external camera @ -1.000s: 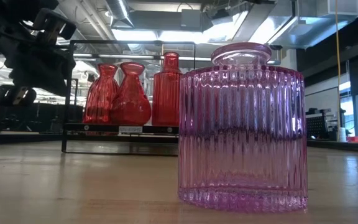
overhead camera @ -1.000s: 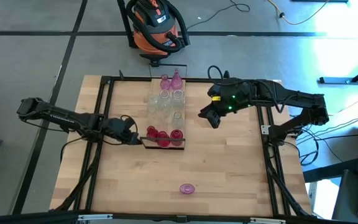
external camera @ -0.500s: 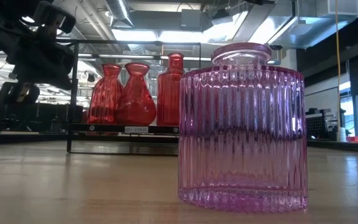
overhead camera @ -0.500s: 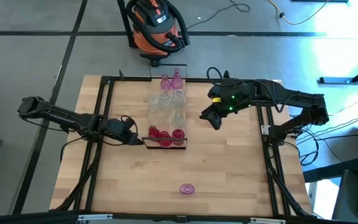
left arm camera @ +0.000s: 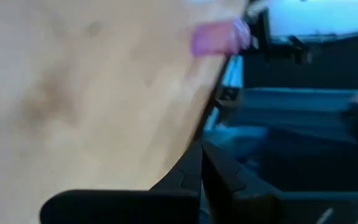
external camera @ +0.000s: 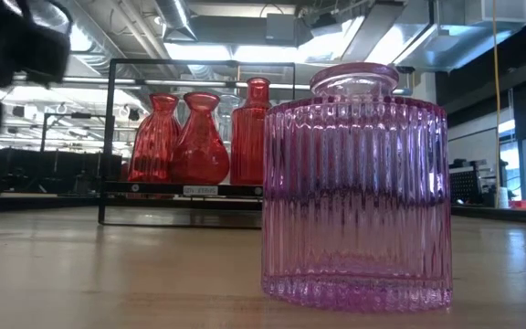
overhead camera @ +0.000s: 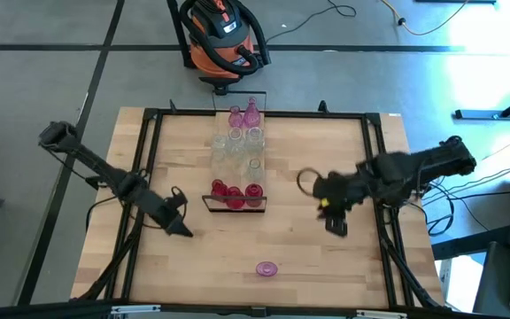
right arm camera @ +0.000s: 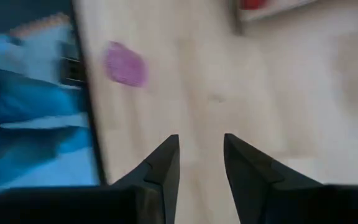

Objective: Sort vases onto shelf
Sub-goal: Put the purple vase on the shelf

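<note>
The shelf [overhead camera: 235, 164] is a narrow plank lying lengthwise down the table's middle, with a black frame [external camera: 199, 64] at its near end. On it stand pink vases [overhead camera: 243, 116] at the far end, clear vases [overhead camera: 237, 146] in the middle and red vases [overhead camera: 234, 191] at the near end. One ribbed pink vase [overhead camera: 266, 268] stands alone near the table's near edge and fills the low view [external camera: 354, 183]. My left gripper [overhead camera: 184, 230], shut, hovers left of the shelf's near end. My right gripper [overhead camera: 336, 228], open, hovers to its right. Both wrist views show the lone pink vase [left arm camera: 219, 37] [right arm camera: 124, 64] ahead.
A black metal rail frame [overhead camera: 149, 159] runs along the table's left, right and far sides. An orange vacuum cleaner [overhead camera: 222, 35] stands on the floor beyond the far edge. Bare wood [overhead camera: 237, 235] lies between the shelf's near end and the lone vase.
My left gripper drew back from the shelf's near left corner toward the near edge. My right gripper swung from beside the shelf's middle toward the near right. The shelf's near end shifted a little to the right about a second ago, then stayed still.
</note>
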Robot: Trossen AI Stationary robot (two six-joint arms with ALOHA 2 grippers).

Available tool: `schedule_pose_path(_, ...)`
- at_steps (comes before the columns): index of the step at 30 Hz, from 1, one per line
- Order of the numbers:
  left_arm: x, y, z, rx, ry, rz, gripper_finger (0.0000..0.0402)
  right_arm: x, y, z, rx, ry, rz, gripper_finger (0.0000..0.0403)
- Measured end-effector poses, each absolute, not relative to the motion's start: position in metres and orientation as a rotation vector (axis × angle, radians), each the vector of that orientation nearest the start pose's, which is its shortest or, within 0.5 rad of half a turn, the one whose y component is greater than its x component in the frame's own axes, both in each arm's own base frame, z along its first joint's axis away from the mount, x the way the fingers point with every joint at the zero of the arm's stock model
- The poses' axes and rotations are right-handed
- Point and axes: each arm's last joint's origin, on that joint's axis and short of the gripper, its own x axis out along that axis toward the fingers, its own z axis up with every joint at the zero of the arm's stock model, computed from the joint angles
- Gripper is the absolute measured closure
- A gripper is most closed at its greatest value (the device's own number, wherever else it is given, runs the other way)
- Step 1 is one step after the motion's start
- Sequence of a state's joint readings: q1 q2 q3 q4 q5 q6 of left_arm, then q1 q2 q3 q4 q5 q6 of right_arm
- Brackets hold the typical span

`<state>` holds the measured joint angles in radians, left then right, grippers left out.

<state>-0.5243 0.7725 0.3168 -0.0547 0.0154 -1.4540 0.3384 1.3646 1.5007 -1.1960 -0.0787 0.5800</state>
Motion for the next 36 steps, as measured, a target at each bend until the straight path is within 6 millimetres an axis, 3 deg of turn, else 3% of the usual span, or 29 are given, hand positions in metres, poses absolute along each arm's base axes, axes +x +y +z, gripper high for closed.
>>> schedule_pose_path(10, 0.142, -0.142, 0.179, -1.309, 0.671, -0.163, 0.0401, 0.225, 0.097, 0.300, 0.702, 0.873, 0.198, 0.0288)
schedule_pose_path(14, 0.156, -0.169, 0.183, -1.315, 0.669, -0.166, 0.0401, 0.227, 0.100, 0.266, 0.831, 0.807, 0.276, 0.0288)
schedule_pose_path(18, 0.171, -0.190, 0.185, -1.232, 0.707, -0.197, 0.0401, 0.227, 0.098, 0.229, 0.893, 0.804, 0.220, 0.0288)
schedule_pose_path(23, 0.179, -0.199, 0.181, -1.205, 0.732, -0.184, 0.0401, 0.226, 0.097, 0.196, 1.000, 0.878, 0.098, 0.0288)
schedule_pose_path(27, 0.179, -0.200, 0.180, -1.151, 0.737, -0.214, 0.0401, 0.231, 0.104, 0.181, 1.098, 0.907, -0.005, 0.0300)
schedule_pose_path(32, 0.173, -0.206, 0.180, -1.117, 0.766, -0.268, 0.0401, 0.246, 0.128, 0.162, 1.296, 0.925, -0.020, 0.0357)
schedule_pose_path(36, 0.162, -0.213, 0.178, -1.009, 0.789, -0.308, 0.0401, 0.265, 0.155, 0.155, 1.343, 0.939, -0.044, 0.0397)
